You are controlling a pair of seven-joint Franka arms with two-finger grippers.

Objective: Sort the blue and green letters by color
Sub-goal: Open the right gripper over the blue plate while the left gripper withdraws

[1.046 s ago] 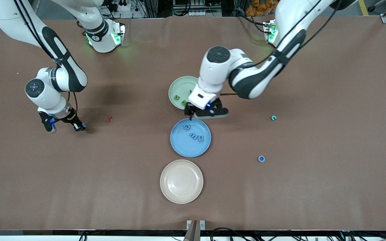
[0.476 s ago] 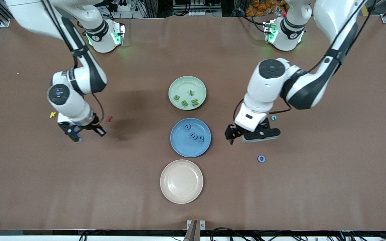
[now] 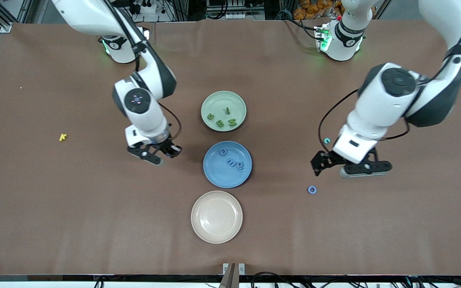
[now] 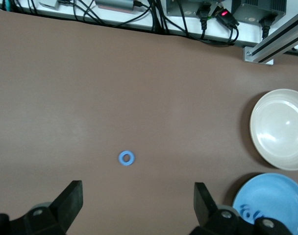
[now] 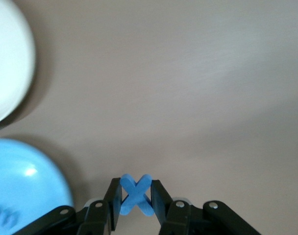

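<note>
From the right arm's end of the table I see a yellow letter [image 3: 63,137] lying alone, well apart from the blue plate [image 3: 214,177]. My right gripper [image 3: 155,154] hangs over bare table just beside the blue plate, toward the right arm's end, fingers [image 5: 112,199] pinched narrow on a blue X letter [image 5: 136,195]: chunky, medium blue, crossed arms gripped from both sides. Half a second ago this gripper was much nearer the yellow letter; it has travelled toward the plate, and the dark red letter seen then is now hidden or gone, I cannot tell which.

The blue plate holds three blue letters [image 3: 234,162], darker than the plate. The green plate [image 3: 236,100], touching-close to the blue plate and farther from the front camera, holds four leaf-green letters [image 3: 222,120]. The cream plate [image 3: 217,228], nearer the camera than the blue plate, looks unchanged.

Toward the left arm's end from the blue plate, a blue ring letter [image 3: 312,189] lies flat on the table and a teal-green C letter [image 3: 327,140] lies farther from the camera. My left gripper [image 3: 334,165] is over the table between them, fingers [image 4: 70,203] spread wide, holding nothing; it has moved away from the blue plate since before.
</note>
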